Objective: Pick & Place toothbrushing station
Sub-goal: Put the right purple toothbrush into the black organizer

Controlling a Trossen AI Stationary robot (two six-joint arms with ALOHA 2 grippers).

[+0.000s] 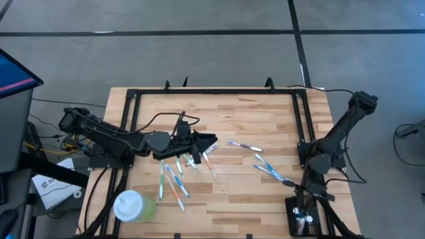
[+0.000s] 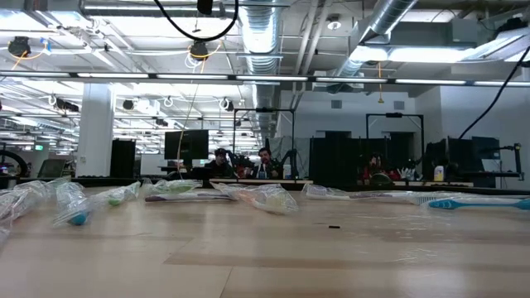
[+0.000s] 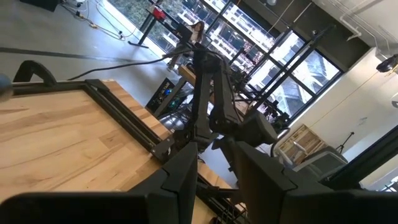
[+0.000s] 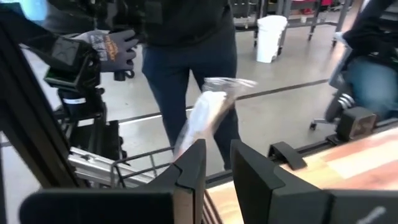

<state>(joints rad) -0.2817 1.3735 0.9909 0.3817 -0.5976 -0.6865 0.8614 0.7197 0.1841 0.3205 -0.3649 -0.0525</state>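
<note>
The toothbrushing station [image 1: 293, 211], a small black holder, stands at the table's near right corner with white and blue pieces in its top. My right gripper [image 1: 311, 197] [image 4: 217, 149] hovers just beyond it on the far side, pointing toward the near edge, part open, with a plastic-wrapped toothbrush [image 4: 208, 115] loose beyond its fingers. My left gripper [image 1: 211, 141] [image 3: 214, 154] hangs level over the table's middle, a narrow gap between its fingers and nothing in it. Several wrapped toothbrushes [image 1: 174, 178] [image 2: 265, 197] lie flat on the wood. My right gripper has nothing between its two fingers; the wrapped toothbrush is just past their tips. The fingers lie about level and come from the table's far side. The toothbrush is apart from the fingers, slanted and clear of the table. The fingers hide its lower end.
A pale green cup with a white lid [image 1: 135, 206] stands near the front left. More wrapped toothbrushes lie at the middle right [image 1: 269, 169] [image 1: 244, 146]. A black frame [image 1: 219, 91] borders the tabletop. A person [image 4: 186, 37] stands beyond the near edge.
</note>
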